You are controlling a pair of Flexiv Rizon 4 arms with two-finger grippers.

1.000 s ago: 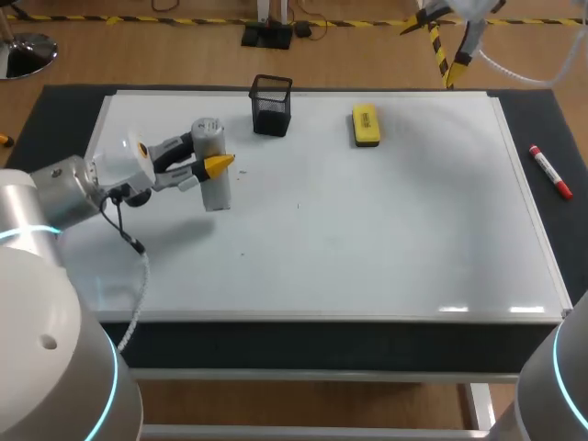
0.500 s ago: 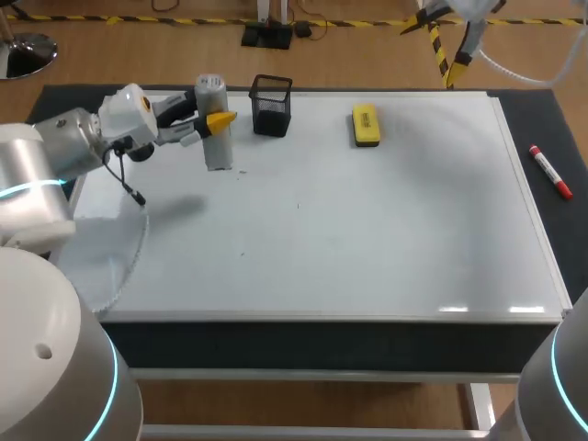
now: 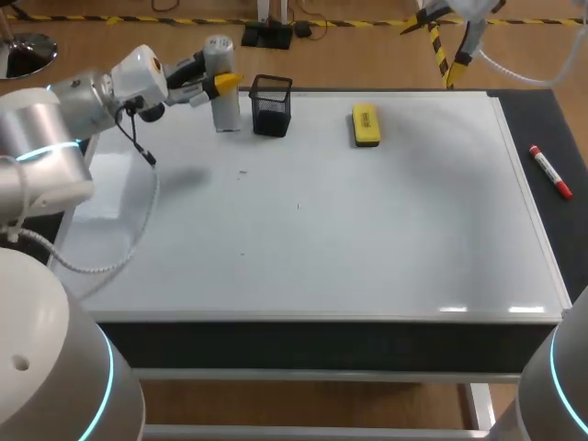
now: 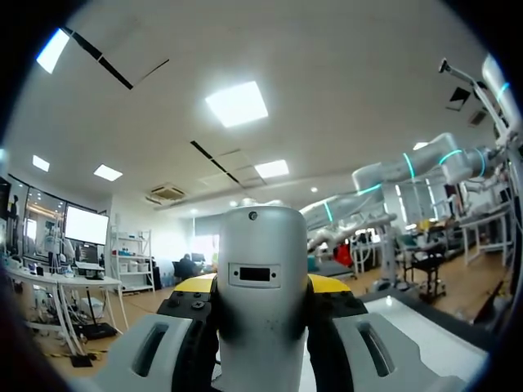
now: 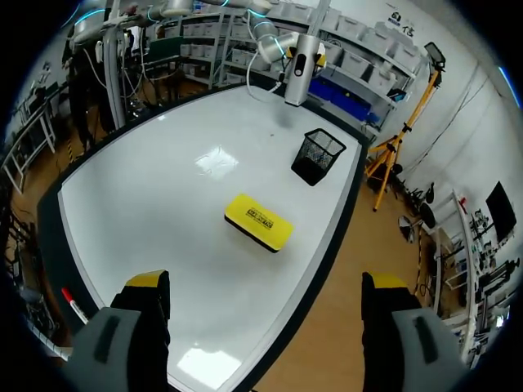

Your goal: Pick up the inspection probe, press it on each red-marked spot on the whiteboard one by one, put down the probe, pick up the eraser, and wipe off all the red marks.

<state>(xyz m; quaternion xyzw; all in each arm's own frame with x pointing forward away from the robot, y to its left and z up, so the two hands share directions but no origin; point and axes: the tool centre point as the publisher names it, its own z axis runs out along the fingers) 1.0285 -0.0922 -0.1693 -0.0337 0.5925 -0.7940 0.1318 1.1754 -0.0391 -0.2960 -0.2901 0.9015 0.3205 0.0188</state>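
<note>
Inspection probe [image 3: 220,87], a silver cylinder, stands nearly upright in the upper left of the head view, over the far edge of the whiteboard [image 3: 367,230] and just left of the black mesh pen cup [image 3: 272,104]. Our left arm [image 3: 55,138] comes in from the left edge, and the left jaws are clamped around the probe's upper part, one yellow fingertip [image 3: 227,82] showing on its near side. In the left wrist view the probe [image 4: 261,302] fills the space between the jaws, with a yellow tip [image 4: 196,284] pressed against each flank. Its lower end hangs clear of the board. The yellow eraser [image 3: 366,125] lies flat on the whiteboard near the far edge, right of the pen cup and well apart from the probe. A red marker [image 3: 549,171] lies off the board on the dark surface [image 3: 537,119] at the right edge. A few tiny specks dot the board's left half, too small for us to judge their colour. In the right wrist view the right jaws stand wide apart and hold nothing, their yellow-tipped fingers [image 5: 149,280] high above the board; ahead of them lie the eraser [image 5: 258,222], then the pen cup [image 5: 318,156], and beyond it the held probe [image 5: 297,77].
</note>
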